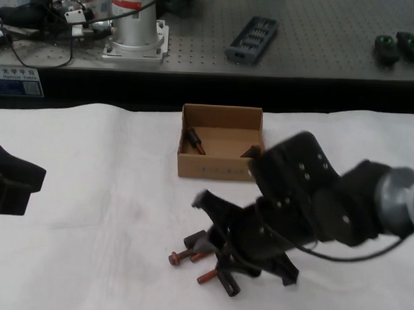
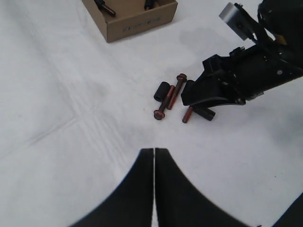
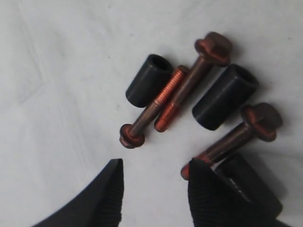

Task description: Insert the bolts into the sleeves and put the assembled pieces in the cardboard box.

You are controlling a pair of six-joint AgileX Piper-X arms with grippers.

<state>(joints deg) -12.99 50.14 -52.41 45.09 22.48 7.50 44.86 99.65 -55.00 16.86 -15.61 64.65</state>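
Judging by the box (image 1: 216, 170), where two pieces (image 1: 195, 141), seemingly assembled, are seen lying, the task is thought to be partly done. Three bolts (image 3: 189, 81) and three sleeves (image 3: 225, 97) are not yet joined and lie close together on the cloth (image 1: 87, 225) before the box. The right gripper (image 3: 156, 175) is held open and empty just over them. The left gripper (image 2: 154, 189) is closed on nothing, well aside.
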